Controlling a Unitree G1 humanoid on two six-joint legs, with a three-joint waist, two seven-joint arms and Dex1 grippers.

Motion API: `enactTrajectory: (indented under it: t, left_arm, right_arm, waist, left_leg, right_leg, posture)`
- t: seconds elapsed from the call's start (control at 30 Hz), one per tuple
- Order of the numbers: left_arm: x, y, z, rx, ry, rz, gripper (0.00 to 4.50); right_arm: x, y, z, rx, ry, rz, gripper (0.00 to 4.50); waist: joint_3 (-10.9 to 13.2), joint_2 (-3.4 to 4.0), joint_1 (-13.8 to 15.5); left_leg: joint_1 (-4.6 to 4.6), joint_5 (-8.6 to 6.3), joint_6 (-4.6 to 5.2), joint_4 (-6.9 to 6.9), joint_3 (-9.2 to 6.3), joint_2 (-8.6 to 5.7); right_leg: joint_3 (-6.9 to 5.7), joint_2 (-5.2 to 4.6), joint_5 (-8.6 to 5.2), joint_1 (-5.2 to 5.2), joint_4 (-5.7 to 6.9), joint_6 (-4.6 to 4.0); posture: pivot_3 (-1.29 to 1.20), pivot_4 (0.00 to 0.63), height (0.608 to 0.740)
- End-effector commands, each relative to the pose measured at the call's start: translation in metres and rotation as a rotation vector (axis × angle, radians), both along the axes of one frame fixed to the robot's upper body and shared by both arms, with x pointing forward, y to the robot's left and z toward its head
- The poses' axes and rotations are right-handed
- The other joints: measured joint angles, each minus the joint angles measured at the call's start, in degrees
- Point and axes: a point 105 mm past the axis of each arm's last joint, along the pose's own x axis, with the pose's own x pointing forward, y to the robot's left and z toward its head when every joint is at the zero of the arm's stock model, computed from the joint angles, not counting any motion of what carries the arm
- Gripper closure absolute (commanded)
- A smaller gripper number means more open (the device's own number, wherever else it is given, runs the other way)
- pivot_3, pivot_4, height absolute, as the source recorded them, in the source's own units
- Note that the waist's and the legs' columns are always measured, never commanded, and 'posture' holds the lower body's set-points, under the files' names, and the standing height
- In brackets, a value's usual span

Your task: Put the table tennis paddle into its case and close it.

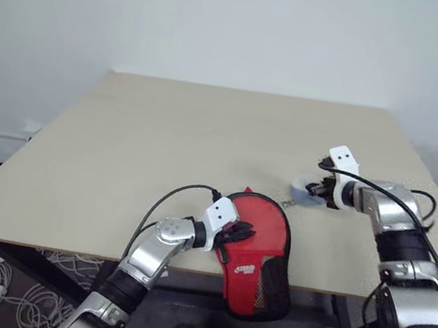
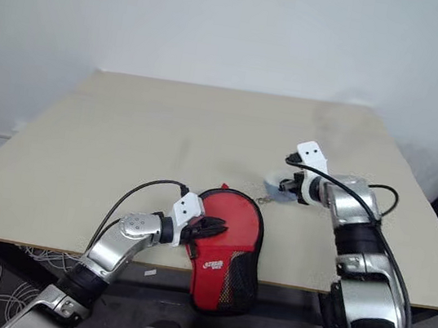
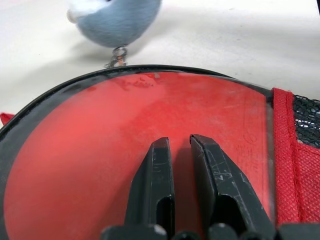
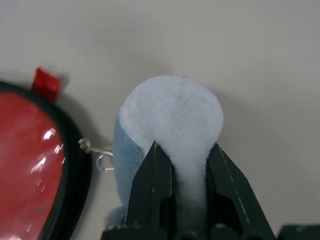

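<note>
You have one case (image 1: 257, 252) on the bench (image 1: 165, 139), lying at the near edge around six o'clock with its black mesh end hanging over the lip, and it looks not yet fully closed; no paddle is visible, so it is presumably inside, though you cannot confirm that. The left claw (image 3: 181, 150) rests on the red face of the case with its fingers nearly together, a narrow gap between them, pressing down rather than pinching anything you can make out. The right claw (image 4: 182, 155), out at about three o'clock from the case, is clamped on one fluffy grey-blue and white charm (image 4: 170, 125), which hangs by a small metal ring (image 4: 102, 161) close to the black-trimmed rim; judging by that, it is probably the zip pull. Expect the case to behave as a light, flat, fairly stiff thing once the paddle fills it, with a slick red skin that may slide on the bench, so keep it pinned from above. The charm is soft and squashy, and its link is thin; draw along the rim, not away from it. One small red tab (image 4: 46, 80) sticks out at the rim.
</note>
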Motion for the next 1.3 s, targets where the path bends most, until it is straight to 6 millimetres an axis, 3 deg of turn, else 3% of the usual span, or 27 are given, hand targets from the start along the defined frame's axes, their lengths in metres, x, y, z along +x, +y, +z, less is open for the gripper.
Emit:
enactTrajectory:
  t: [0.03, 0.5, 0.63, 0.87, 1.3]
  left_arm:
    - [-0.008, 0.01, -0.031, 0.091, 0.089, 0.008, 3.92]
    - [-0.003, 0.011, -0.031, 0.098, 0.086, -0.004, 3.92]
    - [-0.001, 0.012, -0.031, 0.102, 0.085, -0.007, 3.92]
    - [0.0, 0.01, -0.032, 0.106, 0.085, -0.021, 3.92]
    - [0.002, 0.007, -0.033, 0.115, 0.085, -0.045, 3.92]
  right_arm:
    - [-0.01, -0.015, 0.025, -0.02, -0.055, -0.008, 4.26]
    - [-0.064, -0.038, 0.031, -0.052, -0.013, 0.113, 4.26]
    - [-0.084, -0.044, 0.025, -0.096, 0.028, 0.182, 4.26]
    - [-0.112, -0.046, 0.021, -0.118, 0.063, 0.288, 4.26]
    - [-0.142, -0.044, 0.016, -0.145, 0.097, 0.437, 4.26]
  waist:
    - [0.0, 0.0, 0.13]
    - [0.03, -0.06, 1.37]
    - [0.04, -0.07, 1.65]
    - [0.05, -0.09, 2.11]
    - [0.17, -0.32, 2.33]
  left_leg:
    - [-0.02, -0.01, 0.02, 0.04, -0.01, -0.01]
    - [-0.18, -0.1, 0.13, 0.2, 0.02, 0.01]
    - [-0.2, -0.16, 0.19, 0.25, 0.01, 0.03]
    - [-0.22, -0.23, 0.27, 0.28, 0.03, 0.07]
    - [-0.24, -0.4, 0.11, 0.32, 0.02, 0.06]
  right_leg:
    - [-0.01, -0.01, -0.02, 0.0, 0.0, 0.03]
    - [-0.04, -0.06, -0.16, -0.01, -0.16, 0.23]
    - [-0.09, -0.06, -0.18, 0.01, -0.33, 0.26]
    - [-0.13, -0.07, -0.17, 0.09, -0.6, 0.27]
    - [-0.18, -0.18, -0.18, 0.17, -0.72, 0.28]
  posture:
    - [0.0, 0.0, 0.734]
    - [0.0, 0.0, 0.734]
    - [0.0, 0.0, 0.734]
    - [0.0, 0.0, 0.734]
    - [0.0, 0.0, 0.734]
